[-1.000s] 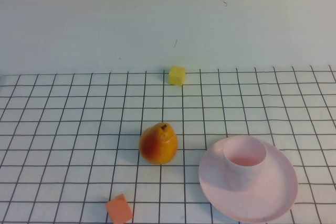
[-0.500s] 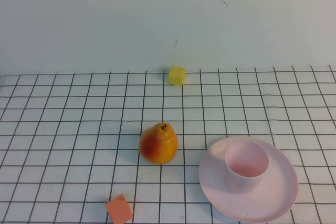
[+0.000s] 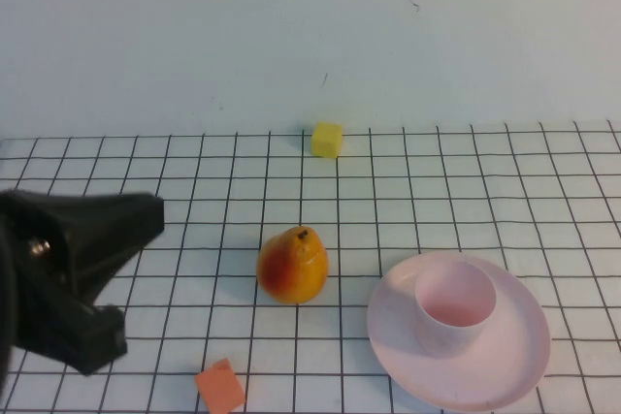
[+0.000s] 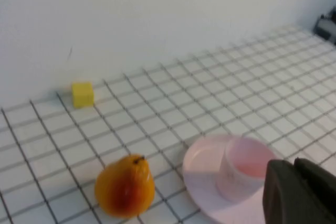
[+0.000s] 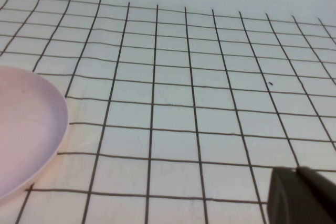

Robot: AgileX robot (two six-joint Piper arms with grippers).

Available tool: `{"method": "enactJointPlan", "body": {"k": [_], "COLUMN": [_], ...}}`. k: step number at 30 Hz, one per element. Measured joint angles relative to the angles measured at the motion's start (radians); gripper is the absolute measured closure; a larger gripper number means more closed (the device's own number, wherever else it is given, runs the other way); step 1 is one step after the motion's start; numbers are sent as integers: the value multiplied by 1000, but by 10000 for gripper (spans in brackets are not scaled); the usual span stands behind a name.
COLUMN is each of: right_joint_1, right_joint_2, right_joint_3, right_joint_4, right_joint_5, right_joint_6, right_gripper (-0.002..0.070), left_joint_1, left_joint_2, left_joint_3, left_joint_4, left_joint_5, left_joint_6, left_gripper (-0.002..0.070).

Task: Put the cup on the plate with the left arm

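Note:
The pale pink cup [image 3: 455, 303] stands upright on the pale pink plate [image 3: 505, 366] at the front right of the table, with nothing holding it. The left wrist view shows the same: cup [image 4: 244, 167] on plate [image 4: 202, 158]. The left arm's black end [image 3: 68, 269] fills the left edge of the high view, well apart from the cup. My left gripper [image 4: 294, 165] is shut and empty, its black fingers pressed together. My right gripper [image 5: 298, 170] is shut over the grid cloth, beside the plate's rim [image 5: 31, 129], and is out of the high view.
An orange-yellow pear [image 3: 292, 265] stands left of the plate. A yellow cube [image 3: 327, 140] lies at the back by the wall. An orange cube [image 3: 220, 387] lies near the front edge. A white cloth with a black grid [image 3: 437, 191] covers the table.
The left arm has come into the high view at the left edge. The cup settled slightly on the plate a second ago and has stayed still since.

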Motion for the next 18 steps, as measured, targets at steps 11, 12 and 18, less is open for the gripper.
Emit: {"method": "enactJointPlan", "body": {"k": [11, 12, 18], "right_joint_1": [0, 0, 0], "right_joint_2": [0, 0, 0], "right_joint_3": [0, 0, 0], "right_joint_4": [0, 0, 0], "right_joint_5": [0, 0, 0], "right_joint_6": [0, 0, 0], "right_gripper": [678, 678, 678], "left_joint_1": [2, 10, 95], "left_joint_2": [-30, -51, -228], "left_joint_3": [289, 313, 480], "left_joint_4": [376, 396, 426], "left_joint_5": [-163, -217, -543], "left_joint_6": [15, 17, 15], "left_gripper": [675, 676, 676]}}
